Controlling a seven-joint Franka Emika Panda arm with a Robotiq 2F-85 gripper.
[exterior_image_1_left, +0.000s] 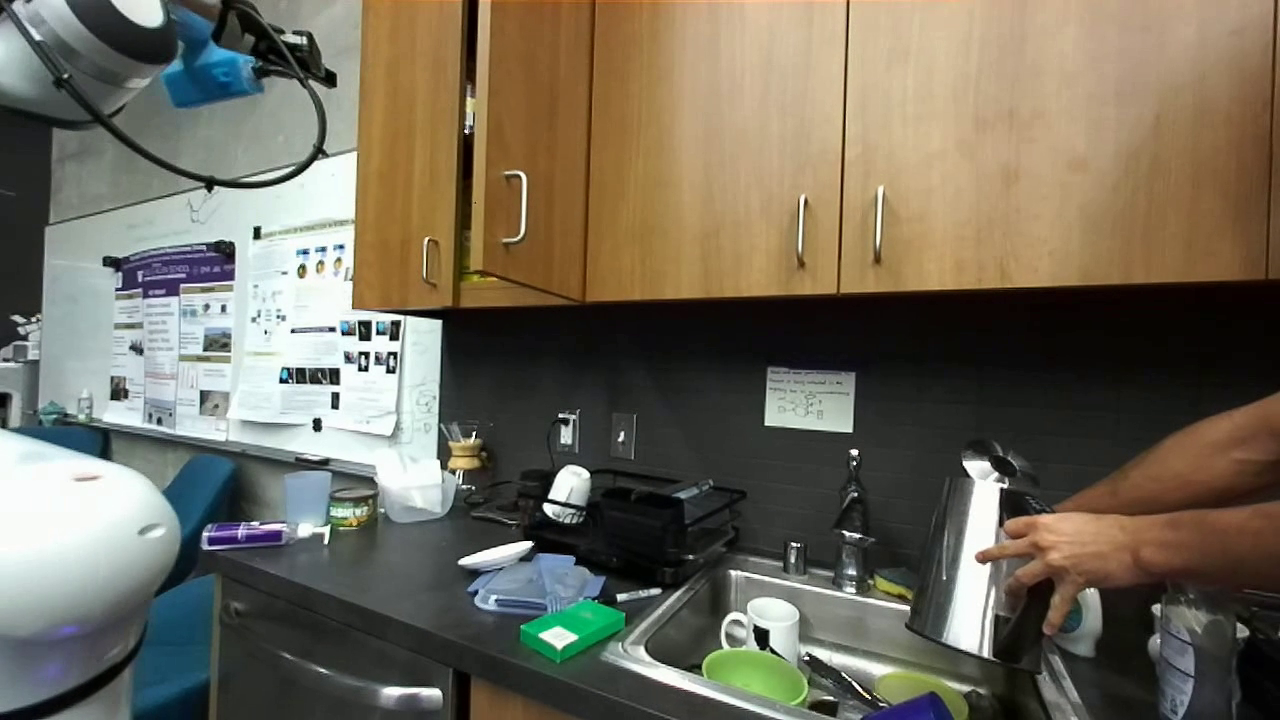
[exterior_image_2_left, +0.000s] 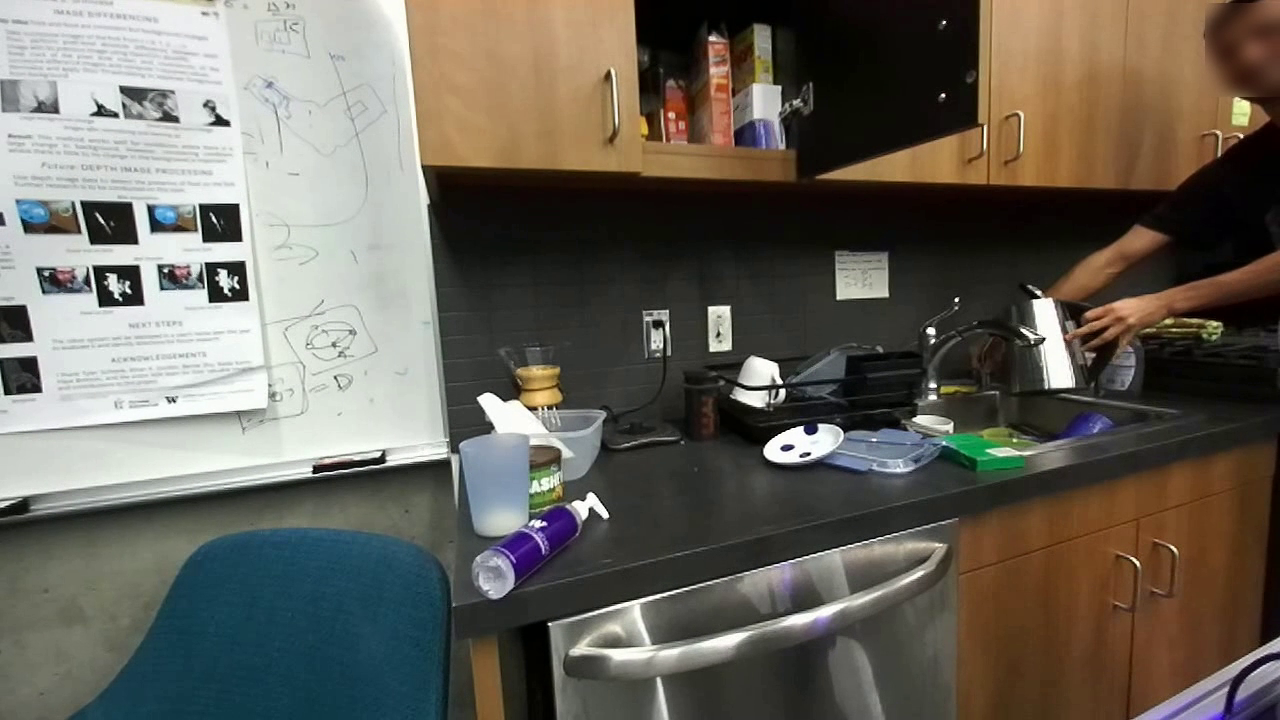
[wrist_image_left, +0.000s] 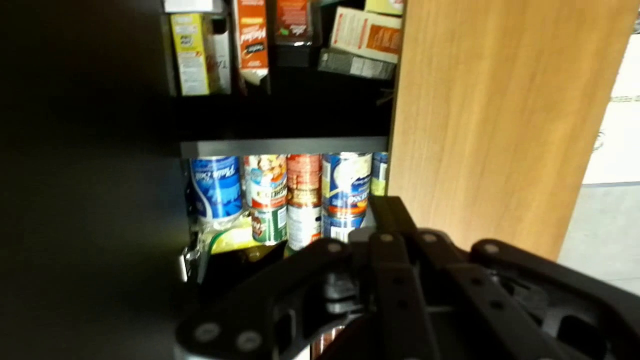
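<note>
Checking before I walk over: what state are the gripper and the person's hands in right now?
Gripper: closed, nothing seen in it.
Person's nearer hand: holding the metal kettle.
Person's other hand: hidden, so it cannot be told.

Cabinet (exterior_image_2_left: 715, 162): wood, wall-hung, shelved, dark inside, stocked.
Open door (exterior_image_2_left: 890, 70): wood outside, black inside, silver bar handle (exterior_image_1_left: 522, 207); swung outward at the cabinet's three o'clock in an exterior view.
Closed door (exterior_image_2_left: 520, 80): plain wood face; at the cabinet's nine o'clock, same view.
Orange carton (exterior_image_2_left: 713, 88): tall, upright, on the cabinet floor.
Cans (wrist_image_left: 345, 185): assorted labels, stacked two high.
Salt canister (wrist_image_left: 217, 185): blue, at the cans' nine o'clock in the wrist view.
</note>
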